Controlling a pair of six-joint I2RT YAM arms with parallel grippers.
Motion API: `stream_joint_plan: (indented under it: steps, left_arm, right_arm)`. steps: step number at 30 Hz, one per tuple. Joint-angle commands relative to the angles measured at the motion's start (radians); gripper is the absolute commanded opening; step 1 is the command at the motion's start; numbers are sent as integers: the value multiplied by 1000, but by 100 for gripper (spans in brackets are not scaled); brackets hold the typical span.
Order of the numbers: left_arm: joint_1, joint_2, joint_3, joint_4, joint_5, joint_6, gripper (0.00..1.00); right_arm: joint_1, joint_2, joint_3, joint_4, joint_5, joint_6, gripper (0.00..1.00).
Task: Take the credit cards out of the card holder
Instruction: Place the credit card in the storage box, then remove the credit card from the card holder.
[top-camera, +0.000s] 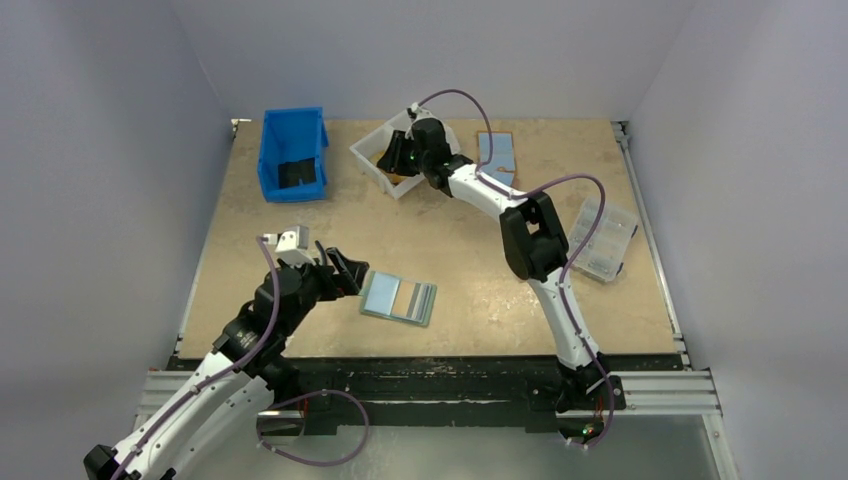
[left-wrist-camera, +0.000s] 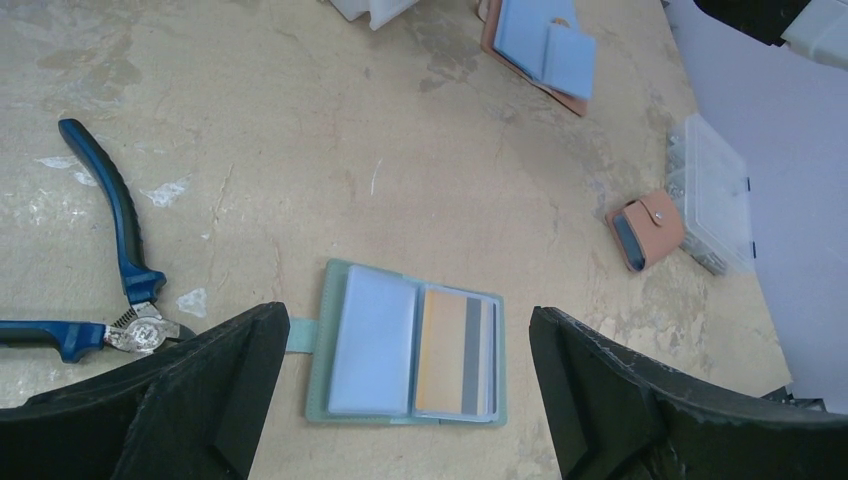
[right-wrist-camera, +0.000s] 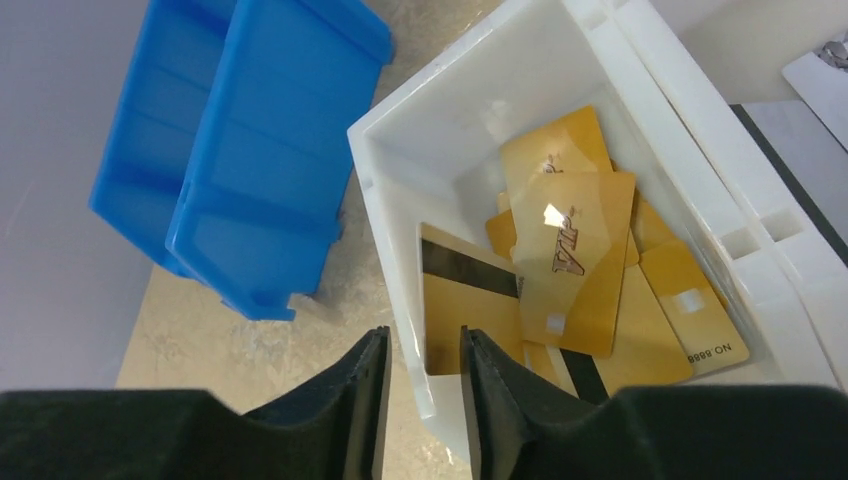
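The teal card holder (top-camera: 398, 298) (left-wrist-camera: 405, 345) lies open flat on the table. Its left clear sleeve looks pale, and its right sleeve holds a tan-orange credit card (left-wrist-camera: 448, 350) with a grey stripe. My left gripper (top-camera: 350, 272) (left-wrist-camera: 408, 315) hangs open just above it, with one finger on each side and nothing held. My right gripper (top-camera: 395, 155) (right-wrist-camera: 425, 335) is over the near wall of a white bin (top-camera: 362, 152) (right-wrist-camera: 385, 215). Its jaws stand a little apart with nothing between them. Several gold credit cards (right-wrist-camera: 575, 250) lie loose in that bin.
A blue bin (top-camera: 293, 150) (right-wrist-camera: 260, 150) stands left of the white one. Blue-handled pliers (left-wrist-camera: 120, 230) lie left of the card holder. A salmon snap wallet (left-wrist-camera: 648, 230), a clear plastic box (top-camera: 603, 240) (left-wrist-camera: 715, 190) and a light-blue-and-brown wallet (top-camera: 496, 153) (left-wrist-camera: 545, 50) lie to the right.
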Motion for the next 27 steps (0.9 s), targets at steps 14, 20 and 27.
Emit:
stream_joint_plan:
  steps: [14,20,27]
  left_arm:
    - [7,-44,36,23,93,-31,99]
    - [5,-56,31,18,167,-57,99]
    - [7,-69,11,52,257,-94,99]
  right_arm:
    - [-41,-309,-217,7,148,-188,45]
    - [-61,-496,-321,-84,-182,-480,49]
    - [-102,-823,-573,-328,-644,-917,62]
